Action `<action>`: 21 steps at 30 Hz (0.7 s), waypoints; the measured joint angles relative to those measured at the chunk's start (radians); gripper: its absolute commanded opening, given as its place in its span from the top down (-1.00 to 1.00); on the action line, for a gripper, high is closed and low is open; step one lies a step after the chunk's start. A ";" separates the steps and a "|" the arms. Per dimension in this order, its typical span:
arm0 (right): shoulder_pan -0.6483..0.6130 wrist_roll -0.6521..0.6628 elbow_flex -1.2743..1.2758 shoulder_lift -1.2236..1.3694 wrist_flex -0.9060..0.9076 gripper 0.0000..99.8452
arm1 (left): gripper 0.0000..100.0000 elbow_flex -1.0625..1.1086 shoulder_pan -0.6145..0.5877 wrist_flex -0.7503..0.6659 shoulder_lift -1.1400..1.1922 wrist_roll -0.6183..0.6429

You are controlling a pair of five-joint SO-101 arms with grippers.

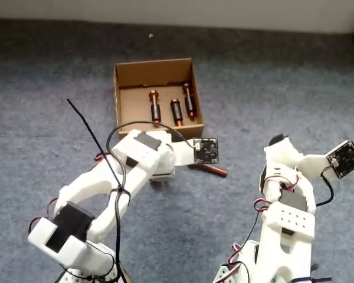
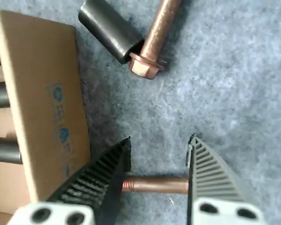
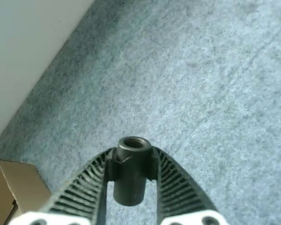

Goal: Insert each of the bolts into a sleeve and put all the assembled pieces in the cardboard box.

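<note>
Soft, even daylight lies over the grey carpet (image 1: 283,88). Shadows are faint and diffuse, pooling under the left arm (image 1: 94,200) and along the inner walls of the cardboard box (image 1: 153,63). A mild sheen runs down the copper bolt (image 2: 161,28) and rims the dark sleeve (image 3: 131,164).

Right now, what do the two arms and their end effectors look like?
Left arm and right arm: white printed shells, black servos, red-black-white wiring; a black cable runs along the left. Black square camera board on each wrist. Left end effector and right end effector: dark ribbed tapered fingers, white bases.
</note>
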 measured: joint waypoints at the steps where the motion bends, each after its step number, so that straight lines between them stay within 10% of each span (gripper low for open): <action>1: 0.000 0.000 0.000 0.000 0.000 0.99 | 0.57 -0.020 0.000 0.005 0.025 0.000; 21: -0.002 0.000 0.000 0.000 0.000 0.99 | 0.57 -0.021 -0.186 0.247 -0.201 0.009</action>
